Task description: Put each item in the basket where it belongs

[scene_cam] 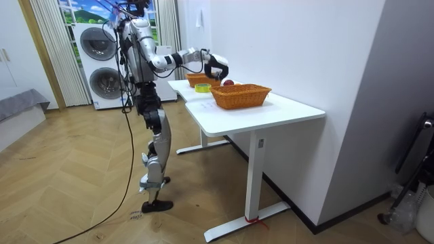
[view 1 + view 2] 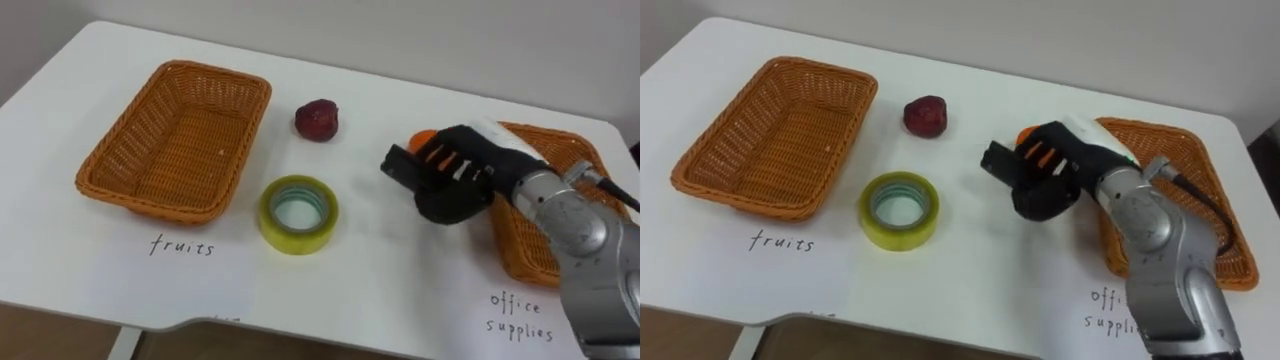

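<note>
My right hand [image 2: 452, 182] hovers over the table between the tape and the right basket, its fingers curled round a black thing, while an orange round thing [image 2: 424, 137] on the table peeks out behind and between them. A dark red fruit [image 2: 316, 119] lies at the back middle of the white table [image 2: 380, 290]. In front of it a yellow-green roll of tape [image 2: 298, 213] lies flat. The wicker basket labelled fruits [image 2: 190, 140] on the left has nothing in it. The wicker basket labelled office supplies [image 2: 520, 250] stands at the right, partly hidden by my forearm.
In the room view I stand upright at the table's end, right arm stretched over it, with the hand [image 1: 218, 68] above the baskets [image 1: 241, 95]. Washing machines [image 1: 102, 64] stand behind me. The table's front edge is close below the labels.
</note>
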